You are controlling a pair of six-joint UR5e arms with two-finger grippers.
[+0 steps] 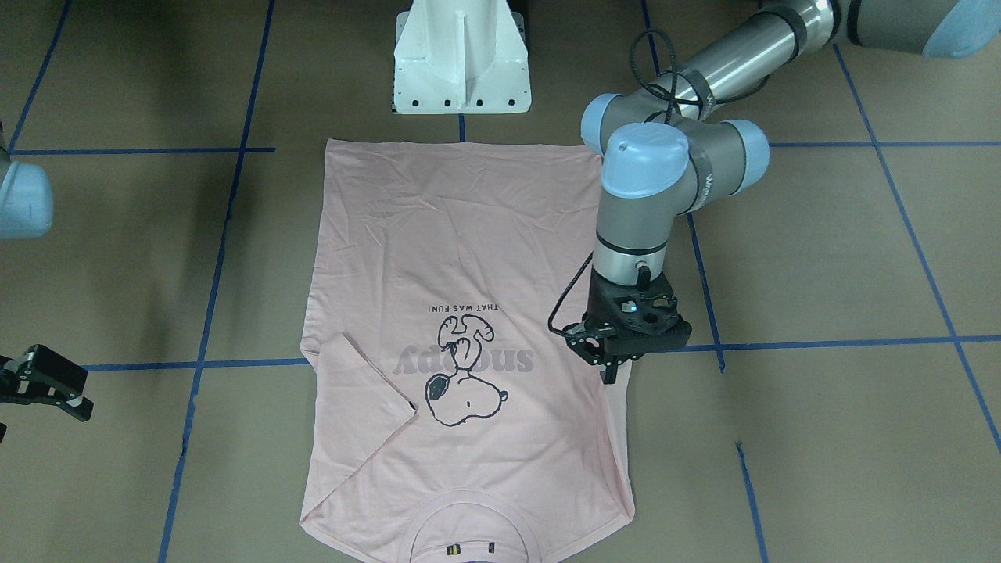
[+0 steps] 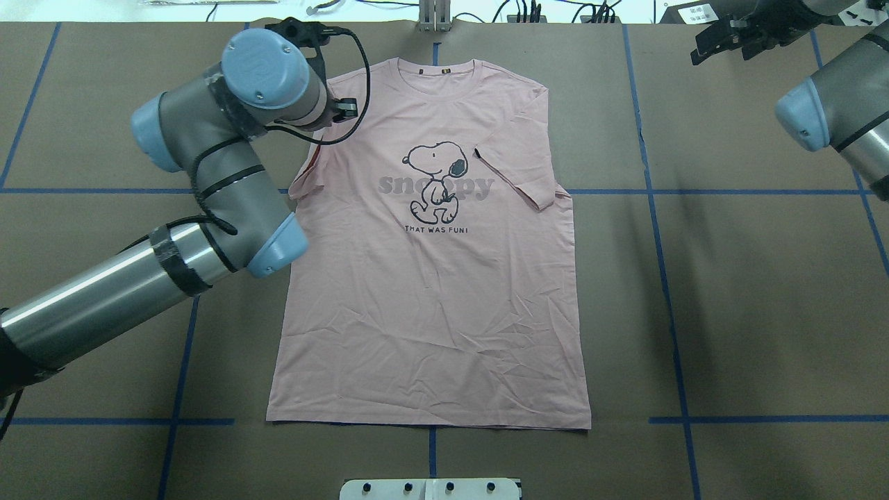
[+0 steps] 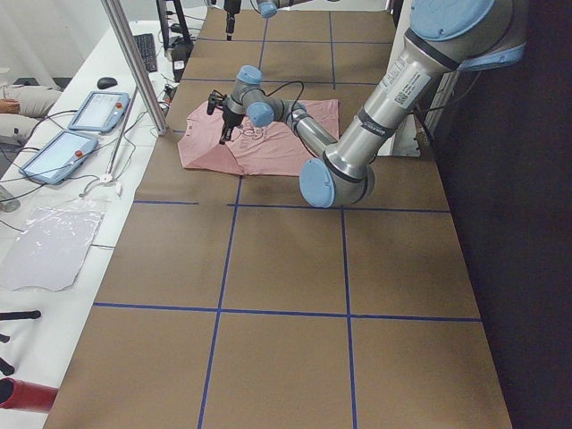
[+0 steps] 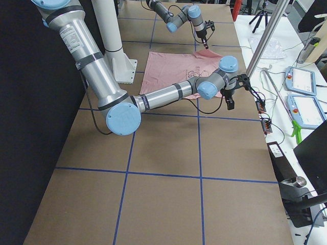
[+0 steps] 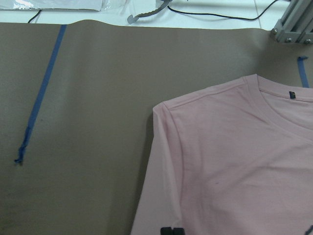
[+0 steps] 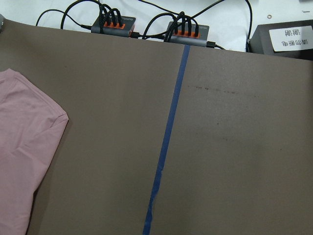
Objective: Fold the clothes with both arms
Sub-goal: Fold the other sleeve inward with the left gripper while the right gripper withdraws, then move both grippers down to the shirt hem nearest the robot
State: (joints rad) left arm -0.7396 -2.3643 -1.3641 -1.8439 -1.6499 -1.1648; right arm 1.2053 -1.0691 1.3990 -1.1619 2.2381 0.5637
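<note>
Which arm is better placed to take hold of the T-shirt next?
Probably left. The left gripper hangs right at the sleeve edge of the T-shirt, while the right gripper sits off the cloth, well out to the side.

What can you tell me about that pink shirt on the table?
A pale pink, creased T-shirt lies flat, print up, on the brown table cover: black Snoopy drawing, grey "snoopy" lettering, ribbed collar away from the robot. One sleeve is folded in over the chest; the left gripper is at the opposite edge.
</note>
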